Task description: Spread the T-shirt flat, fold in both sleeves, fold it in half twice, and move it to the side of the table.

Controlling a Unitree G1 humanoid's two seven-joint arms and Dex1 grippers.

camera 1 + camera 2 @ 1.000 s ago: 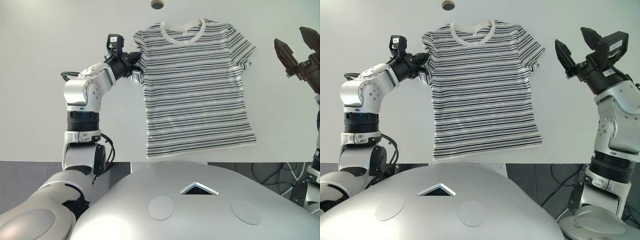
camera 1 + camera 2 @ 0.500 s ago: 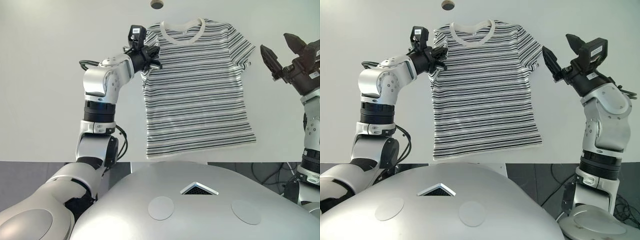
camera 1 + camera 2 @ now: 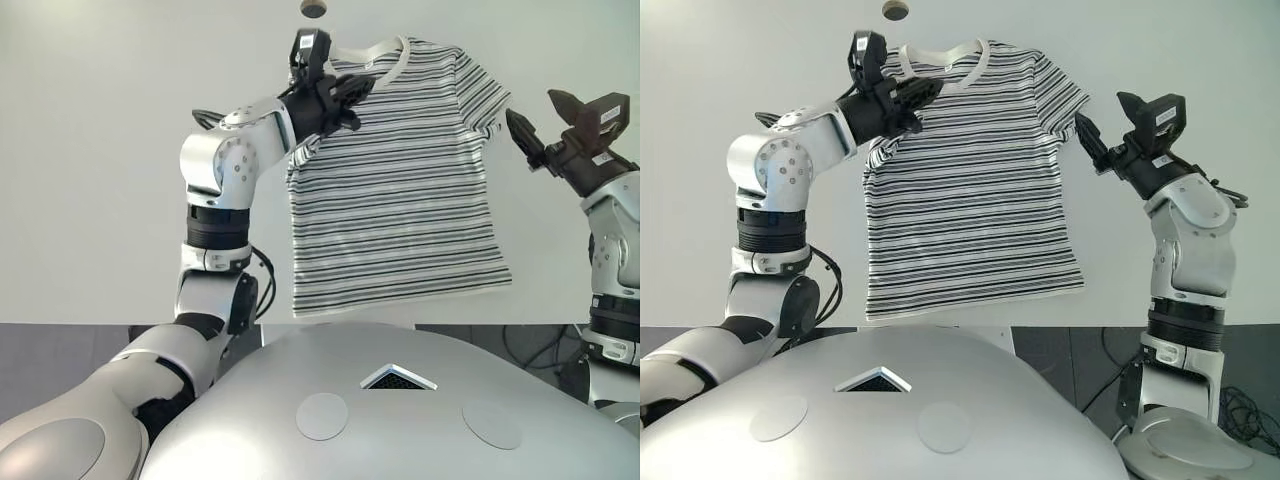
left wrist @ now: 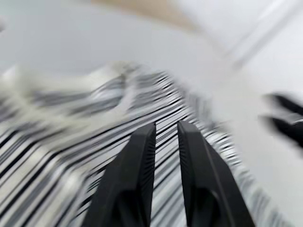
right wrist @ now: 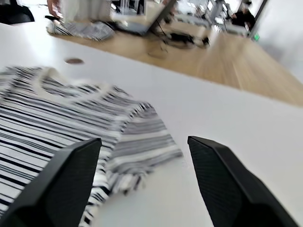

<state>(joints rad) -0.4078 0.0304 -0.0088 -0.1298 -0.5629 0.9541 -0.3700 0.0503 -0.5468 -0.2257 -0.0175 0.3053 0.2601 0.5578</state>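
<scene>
Currently | T-shirt [image 3: 400, 180] flat, left sleeve apparently in | left gripper [image 4: 165, 126] nearly pressed together, hold unclear | right gripper [image 3: 1100, 108] spread beside right sleeve [image 3: 485, 95] | halvings, move remain

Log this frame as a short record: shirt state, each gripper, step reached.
T-shirt: flat on white table, collar away from robot
left sleeve: drawn in over the chest
left gripper: nearly shut, hold on left sleeve unclear, above the chest
right gripper: open, just off right sleeve
step: sleeve folds; halving not begun
</scene>
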